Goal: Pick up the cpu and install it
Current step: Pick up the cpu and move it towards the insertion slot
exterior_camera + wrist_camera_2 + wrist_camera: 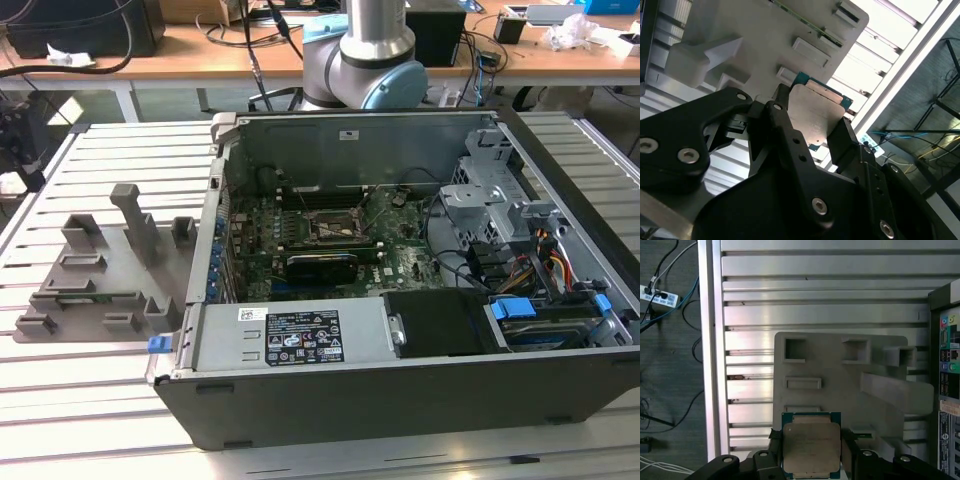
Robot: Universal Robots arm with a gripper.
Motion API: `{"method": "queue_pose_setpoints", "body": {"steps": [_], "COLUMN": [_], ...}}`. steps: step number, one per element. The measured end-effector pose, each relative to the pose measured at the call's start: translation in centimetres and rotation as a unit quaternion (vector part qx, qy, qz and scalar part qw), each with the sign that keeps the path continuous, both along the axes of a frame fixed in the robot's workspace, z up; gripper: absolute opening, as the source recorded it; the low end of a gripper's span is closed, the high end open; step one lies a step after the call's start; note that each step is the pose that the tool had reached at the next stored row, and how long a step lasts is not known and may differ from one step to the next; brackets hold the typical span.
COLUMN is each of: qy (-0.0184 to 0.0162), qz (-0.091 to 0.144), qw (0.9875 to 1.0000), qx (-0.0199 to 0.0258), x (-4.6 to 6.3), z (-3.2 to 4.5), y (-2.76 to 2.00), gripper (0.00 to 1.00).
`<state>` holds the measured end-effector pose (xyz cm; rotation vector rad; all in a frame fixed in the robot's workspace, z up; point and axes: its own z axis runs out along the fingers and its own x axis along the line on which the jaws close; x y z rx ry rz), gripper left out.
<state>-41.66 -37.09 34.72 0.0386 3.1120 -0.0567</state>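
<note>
- And here's the black gripper [811,446], seen in both wrist views, with the prize in hand: the small flat square cpu [811,447] with its silver-grey metal top plate and thin teal rim.
- The fingers [847,459] are clamped on two opposite edges of the cpu, one on each side, metal plate facing the first wrist view's camera.
- The second wrist view confirms it: black fingers [785,125] pinch the cpu [815,112] between them, gripper [814,114] squarely around it.
- The cpu sits over one edge of the pale grey plastic holder tray [850,380] with its rectangular pockets and raised posts; whether it touches the tray, I cannot tell.
- The tray lies flat on the ribbed aluminium surface [815,300].
- In the exterior view, the same tray [90,280] rests on the surface [100,160], and just beside it, to the exterior view's right, stands the open dark grey computer case [400,410].
- Inside that case, well apart from the tray, lies the green motherboard [400,265] with its black square socket [335,228], nothing seated there.
- Beyond the case from the tray rises the silver and blue arm [365,50].
</note>
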Motion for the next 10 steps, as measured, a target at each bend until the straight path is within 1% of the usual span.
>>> {"method": "queue_pose_setpoints", "body": {"steps": [10], "qy": [0.0000], "qz": [0.000], "qw": [1.0000], "qx": [0.0000], "x": [0.0], "z": [1.57], "y": [0.00], "gripper": [0.55]}}
